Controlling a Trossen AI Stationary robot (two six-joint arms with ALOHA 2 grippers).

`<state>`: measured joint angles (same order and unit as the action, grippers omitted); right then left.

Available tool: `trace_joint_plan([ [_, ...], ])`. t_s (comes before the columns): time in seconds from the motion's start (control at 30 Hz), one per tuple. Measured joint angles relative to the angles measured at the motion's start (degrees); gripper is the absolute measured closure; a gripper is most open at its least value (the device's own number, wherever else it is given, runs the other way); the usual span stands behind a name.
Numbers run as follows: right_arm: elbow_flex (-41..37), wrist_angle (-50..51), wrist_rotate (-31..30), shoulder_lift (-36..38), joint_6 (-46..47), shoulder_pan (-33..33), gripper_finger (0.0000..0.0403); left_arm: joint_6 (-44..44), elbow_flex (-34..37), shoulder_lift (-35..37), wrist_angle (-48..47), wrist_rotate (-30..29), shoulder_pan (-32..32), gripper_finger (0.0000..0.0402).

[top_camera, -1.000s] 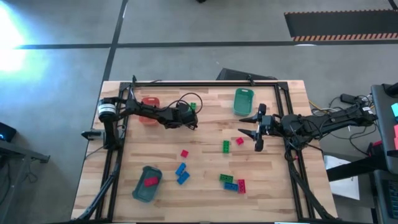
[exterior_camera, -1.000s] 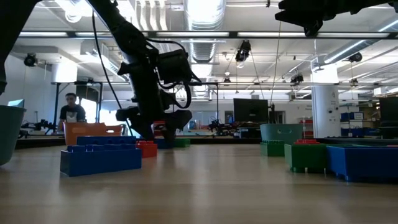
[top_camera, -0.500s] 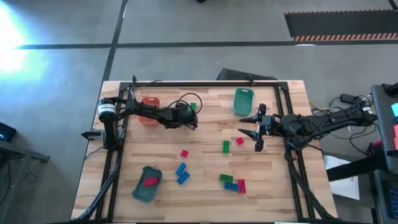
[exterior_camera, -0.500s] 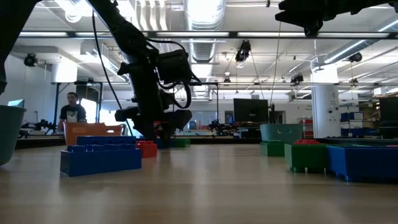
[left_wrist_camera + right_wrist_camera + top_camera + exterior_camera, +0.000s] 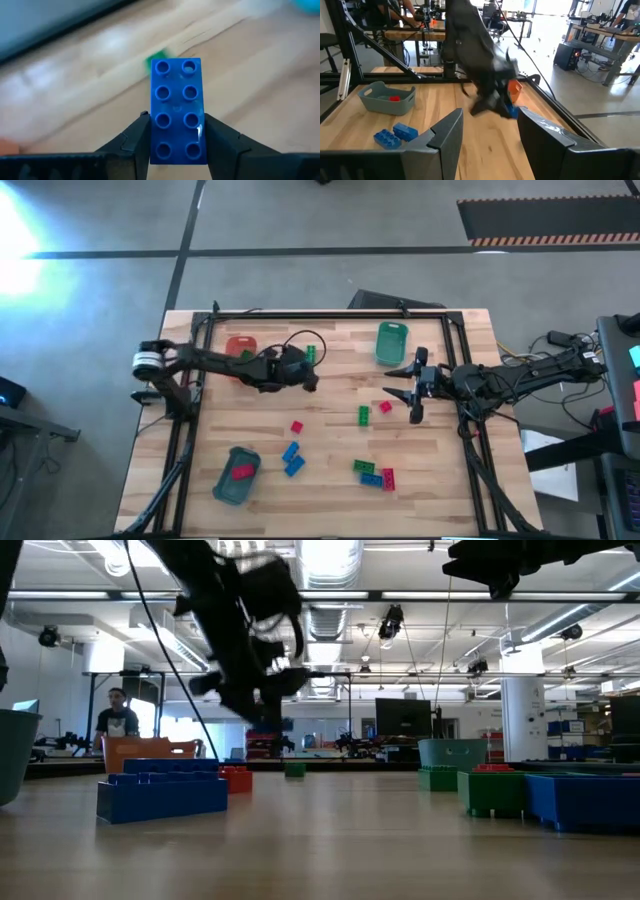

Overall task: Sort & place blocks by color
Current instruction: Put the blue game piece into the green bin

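While your left gripper (image 5: 175,142) is squeezing a blue block (image 5: 176,110) by its long sides, you are carrying it up off the table (image 5: 330,500), near the orange-red tray (image 5: 239,346). The tight pinch is keeping it from slipping. It probably belongs in the empty green tray. Your right gripper (image 5: 409,387) is waiting partly open and empty, beside the green tray (image 5: 392,340).

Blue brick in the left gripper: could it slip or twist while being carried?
Probably not: the blue brick looks rigid, and the left gripper clamps its flat long sides. Only its lower half sits between the fingers, so a bump might pivot it. It looks light.
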<state>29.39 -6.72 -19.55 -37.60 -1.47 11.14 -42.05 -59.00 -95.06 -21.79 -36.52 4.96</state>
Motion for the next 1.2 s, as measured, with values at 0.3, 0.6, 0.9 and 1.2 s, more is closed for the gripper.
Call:
trace_joint_plan([
  [0.3,-0.92,-7.54,1.60,-3.92,-4.02,-0.02,0.0225,28.34,3.16,9.31,21.29,-1.97,-13.29,0.0275],
  [0.6,-1.55,-27.85,10.72,-15.38,-12.04,0.00,0.0225,48.81,15.55,10.38,62.08,-0.86,-22.66,0.0274],
  [0.9,-1.15,-57.72,12.07,-31.84,-11.48,-0.10,0.0225,52.03,18.72,9.94,72.77,7.61,-24.36,0.0274],
  [1.2,6.87,-59.75,12.88,-39.89,-5.69,-0.15,0.0175,52.03,18.53,9.94,73.52,8.46,-24.44,0.0274],
])
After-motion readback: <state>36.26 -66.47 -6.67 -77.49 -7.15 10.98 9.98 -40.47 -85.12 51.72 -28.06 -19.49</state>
